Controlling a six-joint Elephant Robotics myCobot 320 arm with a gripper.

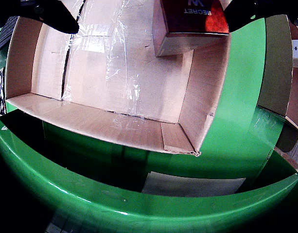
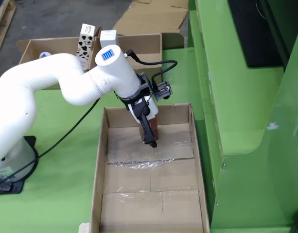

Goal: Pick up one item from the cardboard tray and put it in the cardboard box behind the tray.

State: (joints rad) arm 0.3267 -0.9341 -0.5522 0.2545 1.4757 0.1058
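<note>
In the wrist view, a dark red carton (image 1: 195,19) printed "SECRET" sits at the top, over the floor of the open cardboard tray (image 1: 114,73). It lies against the right black finger (image 1: 251,12). The left finger (image 1: 46,14) stands well apart from it. My gripper (image 1: 152,26) looks open. In the fixed view, the gripper (image 2: 151,136) reaches down into the far end of the tray (image 2: 102,170). The red carton (image 2: 154,127) stands beside the black finger, near the tray's far wall. I cannot tell whether it rests on the floor.
A cardboard box (image 2: 39,46) stands behind the tray in the fixed view. It holds a cow-patterned carton (image 2: 85,41) and a white carton (image 2: 108,36). A green raised bench (image 2: 231,97) runs along the right. The arm's base (image 2: 12,165) is at the left.
</note>
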